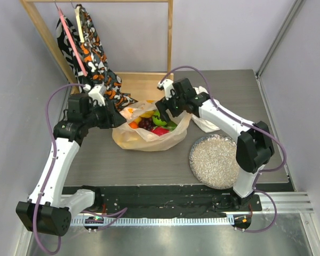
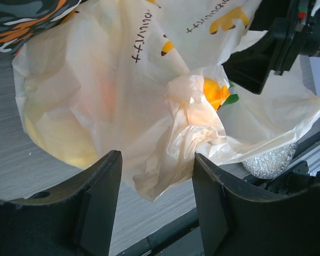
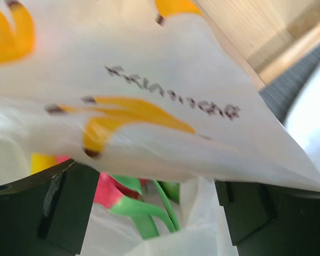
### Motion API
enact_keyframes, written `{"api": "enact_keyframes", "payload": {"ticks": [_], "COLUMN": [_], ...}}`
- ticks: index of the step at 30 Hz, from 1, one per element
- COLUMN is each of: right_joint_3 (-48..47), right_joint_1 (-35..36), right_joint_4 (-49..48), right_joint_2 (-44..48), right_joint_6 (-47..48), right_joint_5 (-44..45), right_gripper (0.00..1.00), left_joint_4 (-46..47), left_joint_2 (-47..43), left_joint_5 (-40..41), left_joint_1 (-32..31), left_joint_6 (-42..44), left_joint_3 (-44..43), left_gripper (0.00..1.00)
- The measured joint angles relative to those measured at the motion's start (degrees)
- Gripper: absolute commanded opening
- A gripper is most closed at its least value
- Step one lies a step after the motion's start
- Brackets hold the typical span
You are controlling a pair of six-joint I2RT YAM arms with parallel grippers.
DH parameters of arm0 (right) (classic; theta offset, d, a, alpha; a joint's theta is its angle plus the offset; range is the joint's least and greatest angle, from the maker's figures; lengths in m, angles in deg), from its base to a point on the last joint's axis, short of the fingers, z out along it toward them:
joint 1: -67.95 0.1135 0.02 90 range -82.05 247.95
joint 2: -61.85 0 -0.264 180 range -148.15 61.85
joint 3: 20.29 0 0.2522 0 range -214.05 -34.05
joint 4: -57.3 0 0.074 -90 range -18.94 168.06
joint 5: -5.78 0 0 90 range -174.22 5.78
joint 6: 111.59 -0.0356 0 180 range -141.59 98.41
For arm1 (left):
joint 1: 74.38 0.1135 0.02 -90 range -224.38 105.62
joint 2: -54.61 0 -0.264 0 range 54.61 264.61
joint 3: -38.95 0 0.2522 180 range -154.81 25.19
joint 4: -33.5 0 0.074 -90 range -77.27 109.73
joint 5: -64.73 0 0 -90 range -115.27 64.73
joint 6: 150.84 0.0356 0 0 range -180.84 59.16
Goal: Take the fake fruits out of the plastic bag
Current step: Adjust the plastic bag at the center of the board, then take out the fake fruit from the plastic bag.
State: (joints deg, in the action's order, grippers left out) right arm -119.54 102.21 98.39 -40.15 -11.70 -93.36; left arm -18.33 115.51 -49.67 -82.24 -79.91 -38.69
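Plastic bag (image 1: 134, 140) lying mid-worktop nearer the back edge, we see the left gripper (image 1: 119, 121) at its left side, jaws parted around a crumpled fold, fake fruits (image 1: 149, 125) in the open mouth, right gripper (image 1: 161, 118) over them, jaws spread wide.

Fruits (image 1: 149, 124) in bag (image 1: 133, 140); dish (image 1: 193, 160) right; fabric (image 1: 98, 64) behind-left.

left fingers (image 2: 101, 202) apart | right fingers (image 3: 48, 208) spread wide apart
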Motion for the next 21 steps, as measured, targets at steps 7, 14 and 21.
{"api": "enact_keyframes", "payload": {"ticks": [7, 14, 21], "right_joint_3": [-4.6, -7.2, -7.3], "right_joint_1": [0.3, 0.5, 0.3], "right_joint_4": [-2.1, -1.5, 4.0], "right_joint_2": [-6.9, -12.5, -4.3], "right_joint_6": [-6.0, -6.1, -3.5], "right_joint_5": [-5.8, -6.2, -10.1], "right_gripper": [0.93, 0.39, 0.36], "left_joint_4": [1.2, 1.4, 2.2], "left_joint_2": [0.4, 0.4, 1.2], "left_joint_5": [-1.8, -1.9, -2.0], "left_joint_1": [0.0, 0.0, 0.0], "left_joint_6": [0.0, -0.1, -0.3], "left_joint_3": [0.0, 0.1, 0.1], "left_gripper": [0.59, 0.59, 0.59]}}
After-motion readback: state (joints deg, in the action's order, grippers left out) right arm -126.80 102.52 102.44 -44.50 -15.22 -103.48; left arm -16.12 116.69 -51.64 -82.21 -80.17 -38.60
